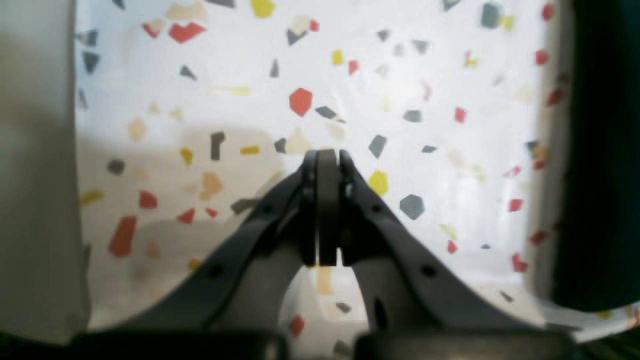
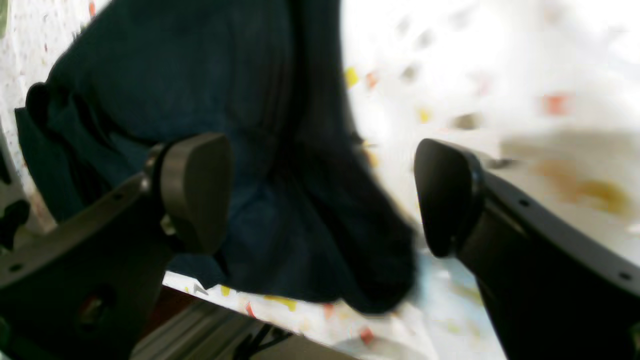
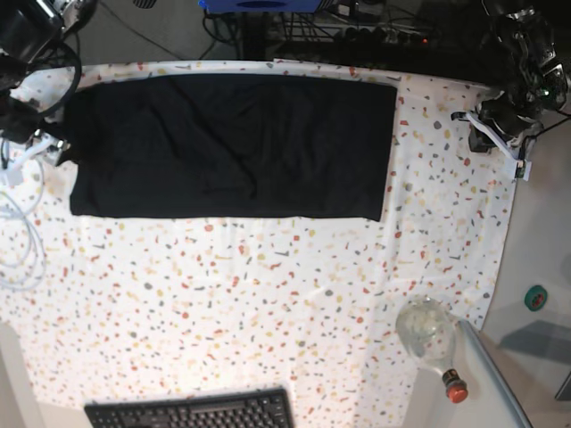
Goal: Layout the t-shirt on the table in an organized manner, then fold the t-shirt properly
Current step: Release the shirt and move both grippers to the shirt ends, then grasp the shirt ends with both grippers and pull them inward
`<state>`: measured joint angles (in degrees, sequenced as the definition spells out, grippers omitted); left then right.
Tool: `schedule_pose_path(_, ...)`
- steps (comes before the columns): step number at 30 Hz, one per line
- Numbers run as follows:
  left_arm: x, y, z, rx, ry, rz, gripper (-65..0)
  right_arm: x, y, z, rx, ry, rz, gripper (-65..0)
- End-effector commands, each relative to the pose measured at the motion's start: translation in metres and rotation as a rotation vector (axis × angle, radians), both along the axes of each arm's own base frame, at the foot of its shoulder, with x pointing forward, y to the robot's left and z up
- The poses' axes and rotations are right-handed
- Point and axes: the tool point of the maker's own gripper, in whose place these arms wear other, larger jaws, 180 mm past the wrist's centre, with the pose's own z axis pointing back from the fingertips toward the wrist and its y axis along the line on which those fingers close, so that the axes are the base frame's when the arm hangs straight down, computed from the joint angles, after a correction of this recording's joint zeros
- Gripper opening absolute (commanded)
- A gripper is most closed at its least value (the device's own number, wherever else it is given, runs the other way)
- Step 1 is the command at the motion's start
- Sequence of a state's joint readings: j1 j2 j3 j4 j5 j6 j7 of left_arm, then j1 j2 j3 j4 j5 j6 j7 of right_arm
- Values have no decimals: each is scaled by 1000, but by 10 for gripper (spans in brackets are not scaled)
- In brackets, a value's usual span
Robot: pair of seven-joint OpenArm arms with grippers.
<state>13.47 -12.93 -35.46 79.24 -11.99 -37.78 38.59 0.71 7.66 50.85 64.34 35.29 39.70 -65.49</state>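
The black t-shirt (image 3: 232, 147) lies flat as a long folded rectangle across the far part of the speckled table (image 3: 268, 294). My right gripper (image 2: 320, 195) is open and empty, with its fingers (image 2: 195, 190) spread over the shirt's rumpled end (image 2: 240, 125) at the table's edge. In the base view this arm (image 3: 31, 116) is at the shirt's left end. My left gripper (image 1: 327, 157) is shut on nothing, above bare speckled cover (image 1: 400, 100). Its arm (image 3: 513, 98) is at the far right, apart from the shirt.
A black keyboard (image 3: 192, 412) lies at the near edge. A clear bottle with a red cap (image 3: 430, 337) lies at the near right. A green tape roll (image 3: 535, 297) is off the table on the right. White cables (image 3: 18, 232) hang at the left edge.
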Motion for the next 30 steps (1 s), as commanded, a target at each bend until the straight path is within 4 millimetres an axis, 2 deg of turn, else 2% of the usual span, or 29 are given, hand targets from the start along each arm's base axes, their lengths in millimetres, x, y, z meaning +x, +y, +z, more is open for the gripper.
schedule_pose_path(1, 15, -6, 10, -4, -75, -27, -650, 19, -12, 12, -16, -66, -15, -114)
schedule_pose_path(4, 17, -24, -1, -40, -114, -59, -650, 18, -4, 4, 5, -51, 0, -114)
schedule_pose_path(9, 5, -41, -30, -107, -70, -56, -650, 15, 10, -2, 10, -28, 56, -114)
schedule_pose_path(14, 3, -70, -42, -159, -64, -104, -650, 3, 31, -11, 42, 15, 102, -119)
schedule_pose_path(18, 5, -89, -43, -191, -75, -131, -650, -4, 34, -15, 47, 28, 107, -194)
schedule_pose_path(24, 9, -117, -46, -230, -72, -174, -650, 1, 39, -14, 50, 20, 119, -276)
schedule_pose_path(27, 11, -127, -46, -240, -75, -190, -650, 6, 37, -12, 45, 14, 119, -365)
schedule_pose_path(30, 17, -137, -39, -248, -100, -198, -650, 10, 34, -11, 38, -4, 110, -488)
